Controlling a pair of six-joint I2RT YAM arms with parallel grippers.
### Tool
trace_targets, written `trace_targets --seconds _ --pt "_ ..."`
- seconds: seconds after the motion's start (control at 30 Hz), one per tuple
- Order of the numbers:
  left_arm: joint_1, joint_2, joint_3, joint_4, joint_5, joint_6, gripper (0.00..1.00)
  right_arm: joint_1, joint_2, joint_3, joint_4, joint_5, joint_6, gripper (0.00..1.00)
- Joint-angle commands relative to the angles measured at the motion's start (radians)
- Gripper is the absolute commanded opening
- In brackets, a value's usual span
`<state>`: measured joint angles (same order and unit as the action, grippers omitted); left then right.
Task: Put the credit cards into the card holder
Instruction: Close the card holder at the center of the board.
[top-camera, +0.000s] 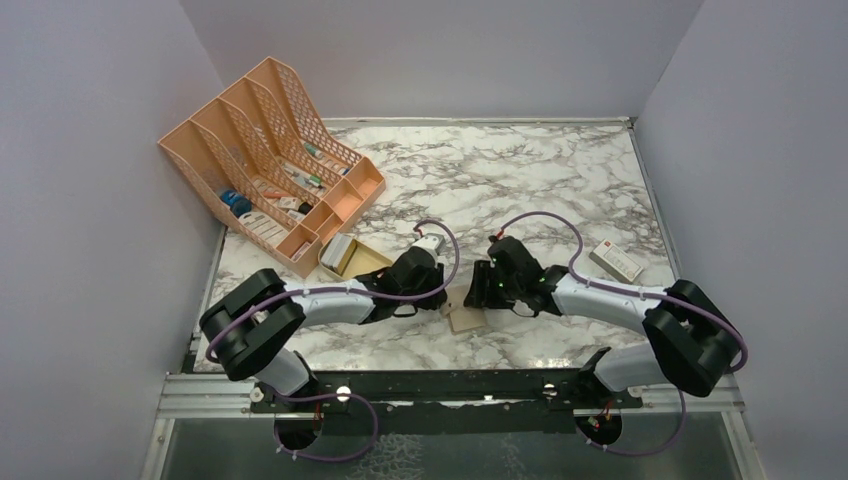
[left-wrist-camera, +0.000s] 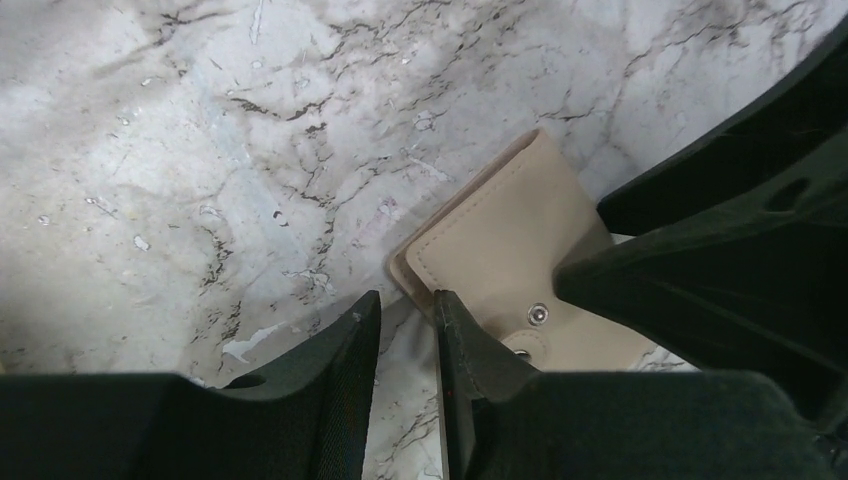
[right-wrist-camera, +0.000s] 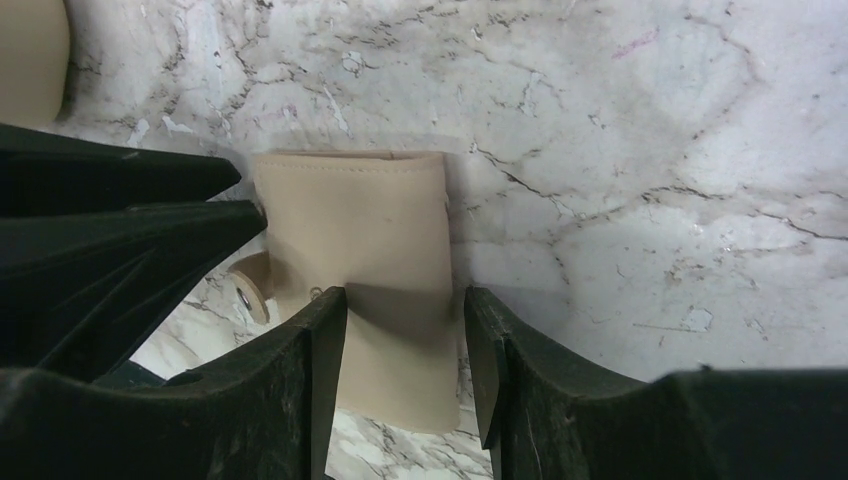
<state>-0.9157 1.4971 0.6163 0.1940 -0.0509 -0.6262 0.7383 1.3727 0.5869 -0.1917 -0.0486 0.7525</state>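
L gripper (left-wrist-camera: 406, 296): your jaws stand narrowly apart at the card holder (left-wrist-camera: 500, 250) corner, table (left-wrist-camera: 200, 150) showing betw. R gripper (right-wrist-camera: 405, 295): jaws apart astride the card holder, which lies flat betw both arms. White box (top-camera: 616, 260), far R: print too small to read.

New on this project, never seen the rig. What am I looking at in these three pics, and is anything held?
Two robot arms, left arm and right arm, are bolted at the near edge of a marble table. The wide picture comes from a fixed camera above and behind them. The other two come from a camera on each wrist, looking down at the table. On the table: a tan card holder in the middle, an orange rack back left, a small tray by it, and a white box on the right. The left pincer sits at the holder's corner, jaws slightly apart, nothing between them. The right pincer straddles the holder; whether it grips is unclear.
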Motion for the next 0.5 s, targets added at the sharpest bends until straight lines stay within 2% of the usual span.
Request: trace_targets --seconds 0.0,0.3,0.47 --pt "0.001 0.055 0.04 -0.001 0.042 0.023 0.28 0.004 -0.026 -0.011 -0.127 0.046 -0.028 0.48" --pt "0.002 0.054 0.023 -0.003 0.037 0.028 0.27 0.004 -0.15 0.026 -0.155 -0.003 -0.022 0.48" --pt "0.002 0.058 0.019 0.003 0.043 0.026 0.27 0.003 -0.173 -0.004 -0.039 -0.098 0.013 0.38"
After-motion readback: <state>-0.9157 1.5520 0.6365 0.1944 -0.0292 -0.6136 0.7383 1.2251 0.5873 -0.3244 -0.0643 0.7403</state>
